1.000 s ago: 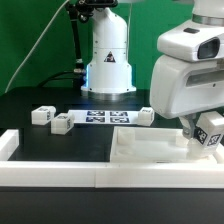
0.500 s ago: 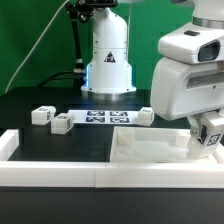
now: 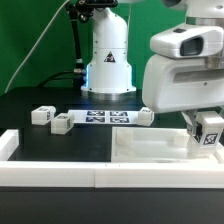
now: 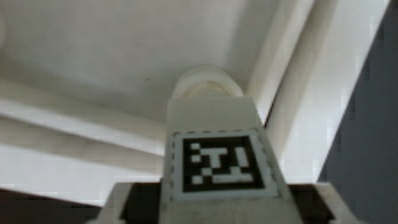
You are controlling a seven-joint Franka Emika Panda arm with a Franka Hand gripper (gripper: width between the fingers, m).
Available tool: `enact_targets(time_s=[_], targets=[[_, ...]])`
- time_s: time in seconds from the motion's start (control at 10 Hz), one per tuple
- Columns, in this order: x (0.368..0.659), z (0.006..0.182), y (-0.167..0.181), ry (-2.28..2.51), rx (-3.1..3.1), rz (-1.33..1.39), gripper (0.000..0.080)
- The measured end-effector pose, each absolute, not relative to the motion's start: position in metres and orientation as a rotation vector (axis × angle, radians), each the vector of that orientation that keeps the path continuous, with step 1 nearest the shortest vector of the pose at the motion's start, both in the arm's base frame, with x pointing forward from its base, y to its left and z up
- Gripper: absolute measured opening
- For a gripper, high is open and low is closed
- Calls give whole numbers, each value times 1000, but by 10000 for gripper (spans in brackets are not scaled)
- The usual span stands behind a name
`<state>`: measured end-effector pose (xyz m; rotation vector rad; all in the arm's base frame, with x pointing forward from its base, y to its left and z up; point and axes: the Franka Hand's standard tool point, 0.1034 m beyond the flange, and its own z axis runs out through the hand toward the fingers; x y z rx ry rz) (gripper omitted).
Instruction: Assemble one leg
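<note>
My gripper (image 3: 206,128) is shut on a leg (image 3: 208,136), a chunky white post with a black-and-white tag. It holds the leg upright over the right end of the white tabletop panel (image 3: 150,150); I cannot tell whether the leg's end touches the panel. In the wrist view the leg (image 4: 221,130) runs out from between my gripper's (image 4: 217,208) dark fingers, tag facing the camera, its rounded tip over the panel (image 4: 107,80) near a raised edge. Three more legs lie on the black table: two at the exterior view's left (image 3: 42,115) (image 3: 62,123), one near the middle (image 3: 146,117).
The marker board (image 3: 105,118) lies flat between the loose legs in front of the robot base (image 3: 108,60). A low white wall (image 3: 90,176) runs along the front, with a side piece (image 3: 8,146) at the exterior view's left.
The gripper has turned a little, staying in about the same place. The loose legs and the panel have not moved.
</note>
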<state>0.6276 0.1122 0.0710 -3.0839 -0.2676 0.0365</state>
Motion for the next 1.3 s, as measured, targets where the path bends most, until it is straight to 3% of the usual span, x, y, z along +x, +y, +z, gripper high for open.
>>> enact_targets(time_s=[0.4, 1.3], targets=[[619, 71, 112, 221, -3045, -161, 291], [615, 66, 124, 1493, -2584, -22, 292]])
